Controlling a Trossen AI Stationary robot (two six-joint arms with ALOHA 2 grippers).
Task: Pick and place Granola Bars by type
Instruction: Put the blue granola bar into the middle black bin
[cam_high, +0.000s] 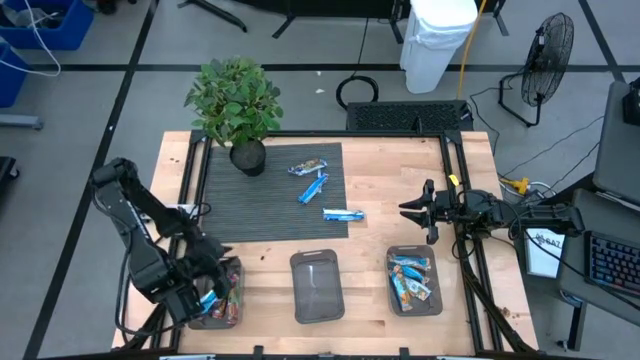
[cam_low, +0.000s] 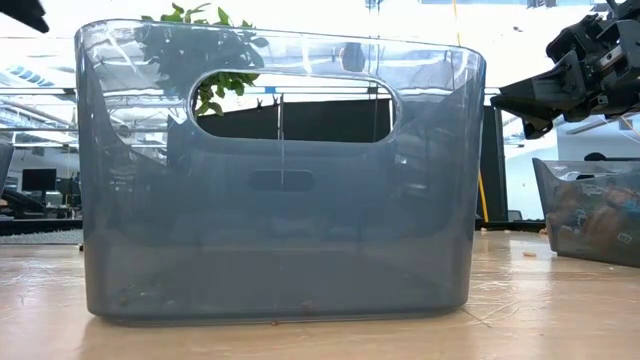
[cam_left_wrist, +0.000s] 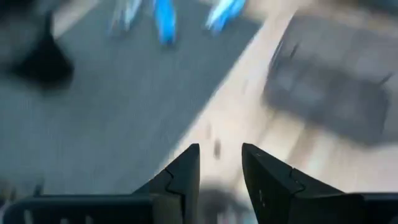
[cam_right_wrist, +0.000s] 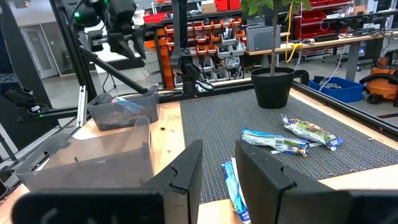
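Nearest the low camera stands the empty clear plastic middle bin. Left pincer, slightly apart and empty, hovers above the seven-o'clock bin; right pincer waits slightly apart at three o'clock. Foil-wrapped granola bars remain on the dark mat: next, fetching one.

Three bins stand in a row along the front of the tabletop: the left bin, the middle bin and the right bin (the outer two hold bars). Behind them lies a mat carrying a potted plant at its back left corner and three loose granola bars to the plant's right.
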